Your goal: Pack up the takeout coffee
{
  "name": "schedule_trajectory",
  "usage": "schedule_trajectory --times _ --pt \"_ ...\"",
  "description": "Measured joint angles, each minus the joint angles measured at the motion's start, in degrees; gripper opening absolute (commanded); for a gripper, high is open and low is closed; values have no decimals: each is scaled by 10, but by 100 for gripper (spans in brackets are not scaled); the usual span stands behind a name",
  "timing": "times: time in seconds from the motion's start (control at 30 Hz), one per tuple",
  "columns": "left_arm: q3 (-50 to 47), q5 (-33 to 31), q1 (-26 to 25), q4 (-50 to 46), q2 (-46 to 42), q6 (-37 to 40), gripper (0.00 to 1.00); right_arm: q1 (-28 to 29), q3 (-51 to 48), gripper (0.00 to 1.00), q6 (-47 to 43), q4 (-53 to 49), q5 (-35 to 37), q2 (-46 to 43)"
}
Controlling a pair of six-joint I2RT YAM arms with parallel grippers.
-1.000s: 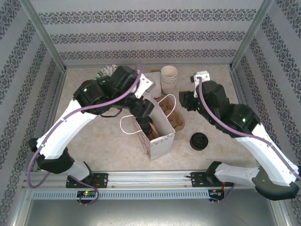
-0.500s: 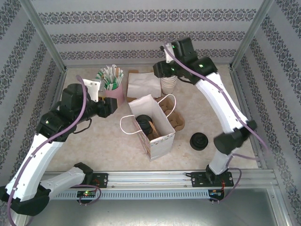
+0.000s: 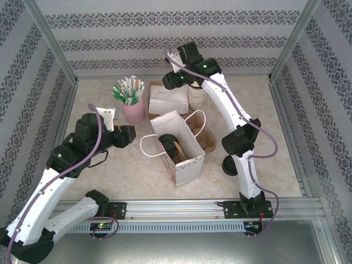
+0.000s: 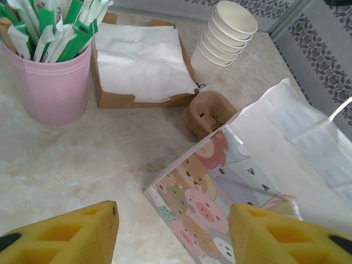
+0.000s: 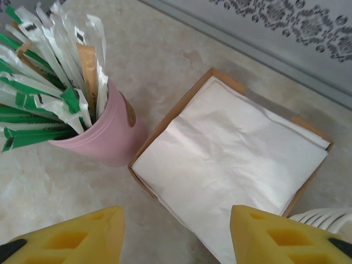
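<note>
Claw of right arm (image 5: 176, 235) has swung left, open above napkins (image 5: 231, 159).

Place: robot test cell staged as a café counter.
Enclosure: aluminium frame (image 3: 52, 41) and patterned wallpaper walls (image 3: 165, 33) around the paper bag (image 3: 187, 164).
Props behind the bag: napkin box (image 3: 168, 99), pink straw cup (image 3: 133, 111), stacked cups (image 3: 197, 99).

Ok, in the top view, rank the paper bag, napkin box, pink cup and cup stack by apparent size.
Paper bag, napkin box, pink cup. The cup stack is partly hidden behind the right arm, so I can't place it.
</note>
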Motion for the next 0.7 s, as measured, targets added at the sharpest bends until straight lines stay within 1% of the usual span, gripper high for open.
schedule_trajectory --times 0.37,0.6,0.7 --pt "-59 -2 0 22 -37 -27 56 0 0 51 0 0 -15 59" --pt "-79 -3 0 30 -52 -38 56 0 0 52 1 5 -21 109" --pt "-87 -4 0 30 -55 -42 56 0 4 54 3 10 -23 127"
